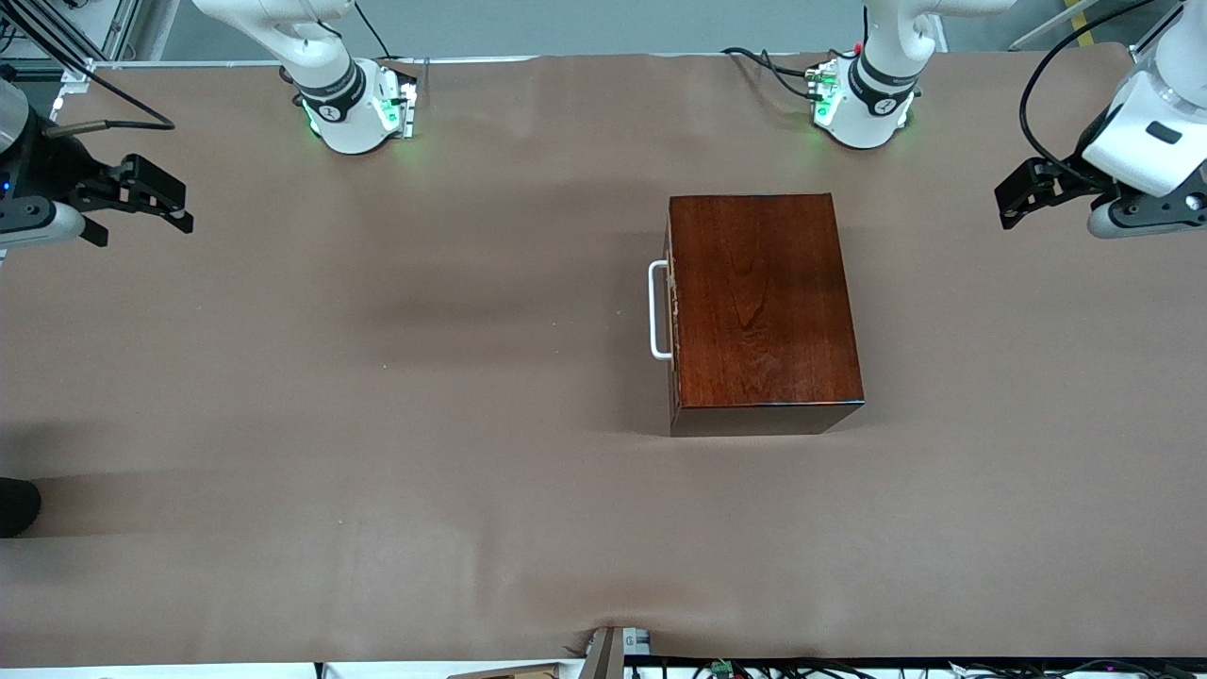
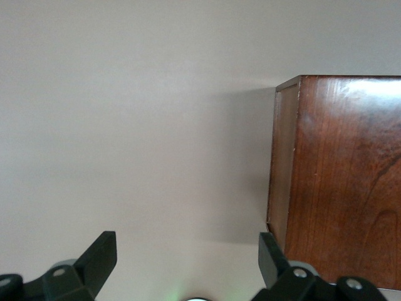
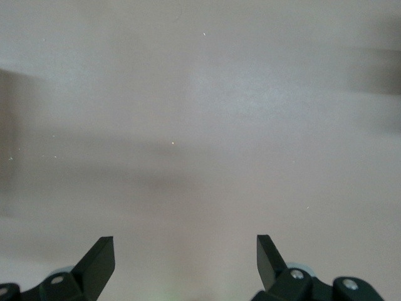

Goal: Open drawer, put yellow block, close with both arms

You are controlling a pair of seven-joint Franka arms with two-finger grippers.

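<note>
Wooden box [image 1: 762, 306]: sitting on the brown table [image 1: 377, 424], toward the left arm's end. Drawer [image 1: 671, 311]: sitting fully shut in the box, its white handle [image 1: 658, 310] facing the right arm's end. Yellow block: not showing anywhere. Left gripper [image 1: 1016, 200]: hovering over the table beside the box, fingers [image 2: 100, 254] standing wide apart, holding nothing. Right gripper [image 1: 174, 206]: hovering well apart from the box, fingers [image 3: 99, 257] spread wide, holding nothing.

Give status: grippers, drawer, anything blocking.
Left gripper open, empty, over the table's left-arm end. Right gripper open, empty, over the right-arm end. Drawer shut, handle untouched. Yellow block not visible; nothing blocking.
</note>
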